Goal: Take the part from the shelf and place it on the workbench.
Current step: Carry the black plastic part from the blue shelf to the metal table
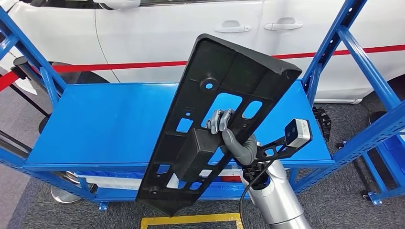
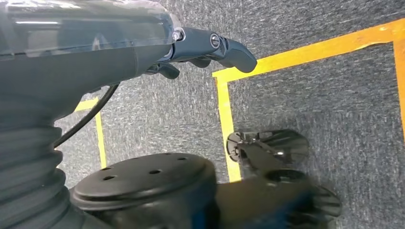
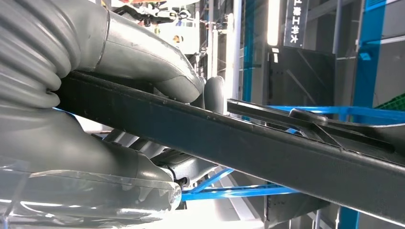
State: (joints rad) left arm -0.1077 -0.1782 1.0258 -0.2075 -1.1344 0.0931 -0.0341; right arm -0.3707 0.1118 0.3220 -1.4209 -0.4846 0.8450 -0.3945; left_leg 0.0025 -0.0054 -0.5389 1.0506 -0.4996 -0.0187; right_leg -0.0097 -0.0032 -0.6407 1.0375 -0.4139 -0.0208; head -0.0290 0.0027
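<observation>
The part [image 1: 210,119] is a long black plastic panel with several cut-outs and a boxy block on its face. It hangs tilted, nearly on end, above the front edge of the blue workbench [image 1: 105,124]. My right hand [image 1: 224,125] grips it, fingers hooked through one cut-out. In the right wrist view the panel's edge [image 3: 248,143] runs across with my right hand [image 3: 143,81] wrapped around it. My left hand [image 2: 210,50] hangs over the grey floor with its fingers curled in and nothing in them.
Blue shelf uprights [image 1: 353,52] rise at both sides of the bench. A white car [image 1: 191,28] stands behind it with a red barrier strap [image 1: 119,67]. Yellow floor tape [image 1: 191,220] marks a box below the bench front.
</observation>
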